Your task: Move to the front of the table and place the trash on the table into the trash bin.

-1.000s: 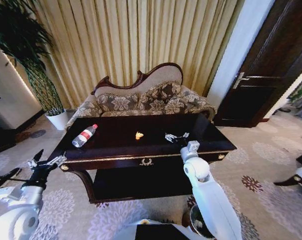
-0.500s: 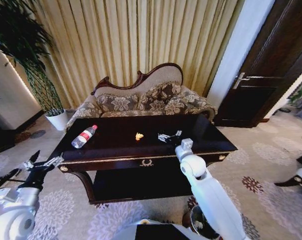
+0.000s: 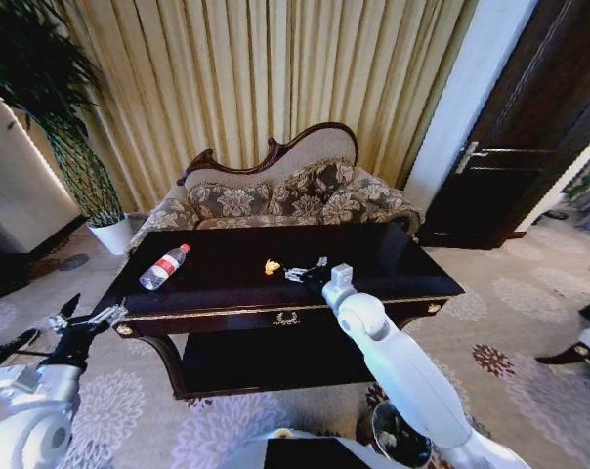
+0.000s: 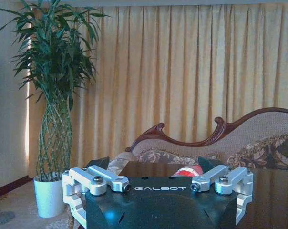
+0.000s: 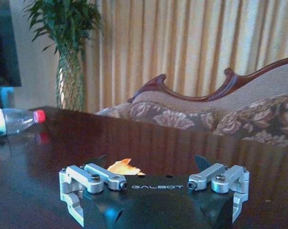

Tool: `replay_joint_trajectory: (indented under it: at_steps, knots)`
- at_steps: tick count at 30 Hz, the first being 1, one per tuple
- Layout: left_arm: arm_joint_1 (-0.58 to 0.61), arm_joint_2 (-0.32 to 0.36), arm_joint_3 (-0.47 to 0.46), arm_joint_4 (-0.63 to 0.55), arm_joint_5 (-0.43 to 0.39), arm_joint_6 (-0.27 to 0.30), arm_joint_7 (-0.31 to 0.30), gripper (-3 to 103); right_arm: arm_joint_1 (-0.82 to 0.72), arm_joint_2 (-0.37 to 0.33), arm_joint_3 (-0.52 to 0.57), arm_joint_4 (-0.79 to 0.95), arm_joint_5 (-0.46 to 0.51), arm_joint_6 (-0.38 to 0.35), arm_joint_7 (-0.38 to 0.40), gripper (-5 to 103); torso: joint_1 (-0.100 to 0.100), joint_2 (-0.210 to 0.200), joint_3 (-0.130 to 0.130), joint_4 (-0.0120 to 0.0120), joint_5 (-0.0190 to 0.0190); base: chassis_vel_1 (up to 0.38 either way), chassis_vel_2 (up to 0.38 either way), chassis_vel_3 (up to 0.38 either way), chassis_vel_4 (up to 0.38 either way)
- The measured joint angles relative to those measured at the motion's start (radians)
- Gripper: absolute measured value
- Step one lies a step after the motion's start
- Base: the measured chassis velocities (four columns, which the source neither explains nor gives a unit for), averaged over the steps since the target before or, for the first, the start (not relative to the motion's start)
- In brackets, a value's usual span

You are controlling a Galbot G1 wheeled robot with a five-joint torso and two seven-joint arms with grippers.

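The dark glossy table (image 3: 402, 269) stands before me. A clear bottle (image 3: 165, 266) with a red cap lies on its left part. A small orange scrap (image 3: 272, 265) lies near the middle. My right gripper (image 3: 305, 271) hovers low over the tabletop just right of the scrap, open and holding nothing. In the right wrist view the scrap (image 5: 124, 166) sits just ahead between the open fingers, and the bottle (image 5: 15, 121) lies farther off. My left gripper (image 3: 85, 318) hangs open off the table's left front corner. The dark trash bin (image 3: 404, 442) stands on the floor by my right arm, partly hidden.
A floral carved-back sofa (image 3: 285, 195) stands behind the table against yellow curtains. A tall plant in a white pot (image 3: 114, 233) is at the back left. A dark door (image 3: 510, 166) is at the right. Patterned carpet surrounds the table.
My right gripper has slid left across the tabletop, from the table's right part to just beside the orange scrap. The left arm has hardly moved.
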Motion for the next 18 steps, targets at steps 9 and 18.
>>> replay_joint_trajectory:
  at_steps: [9,18]
  knots:
    - [0.005,-0.01,0.001,0.003,0.003,0.003,-0.001,100,0.077,0.072,-0.069,-0.125,0.014,-0.003,0.0,100,0.0,0.0,0.0,0.0001,0.0,0.0,0.0,0.0,0.0]
    - [-0.002,-0.007,0.005,0.015,0.004,0.004,-0.001,100,0.097,0.107,-0.073,-0.178,0.007,-0.006,0.0,100,0.0,0.0,0.0,-0.0001,0.0,0.0,0.0,0.0,0.0]
